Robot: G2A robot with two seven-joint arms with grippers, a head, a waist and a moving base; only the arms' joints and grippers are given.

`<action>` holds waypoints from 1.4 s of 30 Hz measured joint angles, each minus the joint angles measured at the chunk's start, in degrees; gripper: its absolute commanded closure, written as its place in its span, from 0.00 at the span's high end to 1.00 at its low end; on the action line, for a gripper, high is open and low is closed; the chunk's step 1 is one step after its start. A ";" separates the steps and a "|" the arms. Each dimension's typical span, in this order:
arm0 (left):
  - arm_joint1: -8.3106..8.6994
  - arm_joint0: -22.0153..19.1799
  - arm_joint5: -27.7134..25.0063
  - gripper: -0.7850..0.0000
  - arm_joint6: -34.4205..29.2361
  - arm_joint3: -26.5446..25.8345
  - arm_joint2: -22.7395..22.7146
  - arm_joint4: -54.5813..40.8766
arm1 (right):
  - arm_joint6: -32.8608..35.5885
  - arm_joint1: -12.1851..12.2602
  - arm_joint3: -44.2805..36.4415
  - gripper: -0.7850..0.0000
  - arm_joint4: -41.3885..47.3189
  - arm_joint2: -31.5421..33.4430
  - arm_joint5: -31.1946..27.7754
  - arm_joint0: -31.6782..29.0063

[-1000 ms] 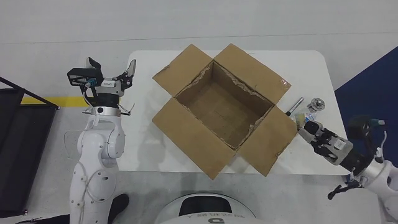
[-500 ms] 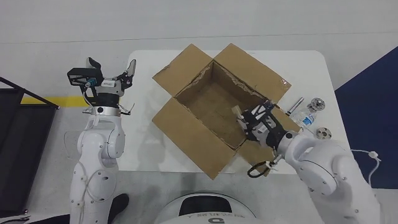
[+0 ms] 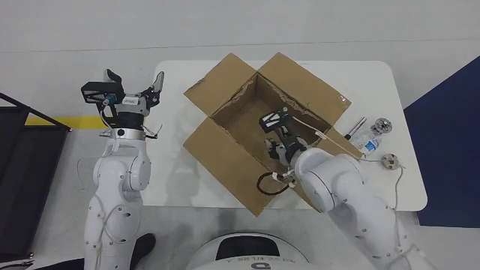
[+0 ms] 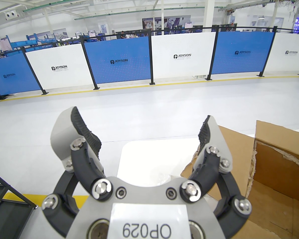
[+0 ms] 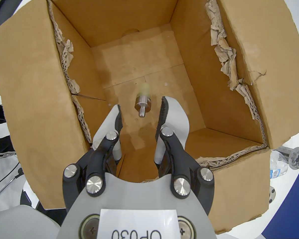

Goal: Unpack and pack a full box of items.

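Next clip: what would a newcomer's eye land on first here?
The big open cardboard box in the middle of the white table, its flaps spread and its edges torn. The right pincer is open over the box's inside, with a small metal pin beneath it, ungripped. The left pincer is open and empty beside the table's left end.

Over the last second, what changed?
The right pincer swung from the table's right edge, by the bottle, to over the open box. It now stands open, with a small metal part just beyond it inside the box, apparently just let go. The left pincer stayed raised and open beside the table; box and bottle kept their places.
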 measured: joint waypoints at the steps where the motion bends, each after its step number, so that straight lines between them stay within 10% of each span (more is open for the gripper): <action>1: 0.00 0.00 0.00 1.00 0.00 0.00 0.00 0.00 | 0.00 -0.04 -0.25 1.00 -0.02 0.12 0.15 0.00; 11: 0.00 0.00 0.00 1.00 0.00 0.00 0.00 0.00 | -12.95 1.35 -9.74 1.00 6.57 19.21 3.46 -15.01; 17: 0.00 0.00 0.00 1.00 0.00 0.00 0.00 0.00 | -8.82 1.71 -7.56 1.00 21.22 34.54 1.78 -18.91; 23: 0.00 0.00 0.00 1.00 0.00 0.00 0.00 0.00 | -7.20 1.43 -4.06 1.00 18.38 32.17 8.38 -15.45; 26: 0.00 0.00 0.00 1.00 0.00 0.00 0.00 0.00 | -7.65 1.12 -2.60 0.69 18.08 30.19 10.92 -12.94; 28: 0.00 0.00 0.00 1.00 0.00 0.00 0.00 0.00 | -9.02 0.98 -2.44 1.00 18.96 29.21 11.24 -12.17; 33: 0.00 0.00 0.00 1.00 0.00 0.00 0.00 0.00 | -5.99 1.14 -3.84 1.00 23.17 28.16 3.10 -11.44; 42: 0.00 0.00 0.00 1.00 0.00 0.00 0.00 0.00 | -6.82 1.05 -3.18 1.00 23.22 28.71 5.08 -11.40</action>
